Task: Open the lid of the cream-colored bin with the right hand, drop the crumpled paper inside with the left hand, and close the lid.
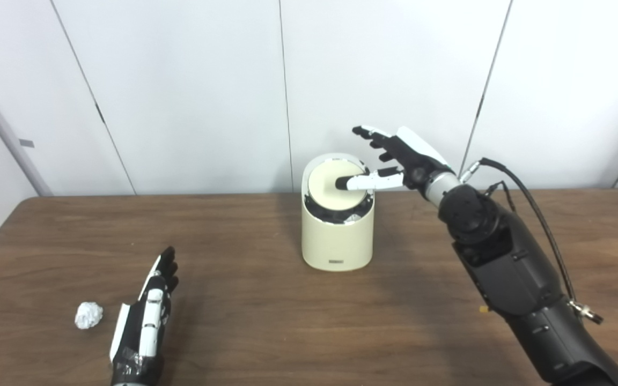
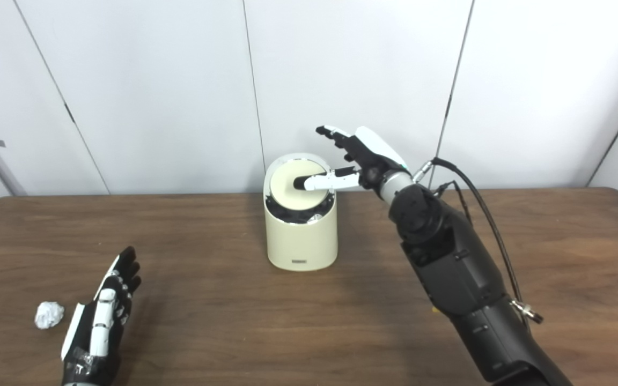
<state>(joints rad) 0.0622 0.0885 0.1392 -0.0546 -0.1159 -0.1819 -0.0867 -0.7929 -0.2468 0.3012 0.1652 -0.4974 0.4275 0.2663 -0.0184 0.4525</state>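
Observation:
The cream-colored bin [image 1: 337, 244] stands upright at the table's middle back. Its round lid [image 1: 330, 188] is tilted up toward the rear, and a shiny rim with dark and pale reflections shows at its front edge. My right hand [image 1: 395, 158] hovers just right of the bin, open, with its thumb lying across the lid's face and the other fingers spread above. The crumpled paper [image 1: 88, 314] is a small white ball near the front left of the table. My left hand [image 1: 148, 313] hovers open and upright above the table right beside the paper, apart from it.
The brown wooden table [image 1: 266, 321] spans the view, backed by a white panelled wall. A black cable [image 1: 539, 214] loops off my right forearm above the table's right side.

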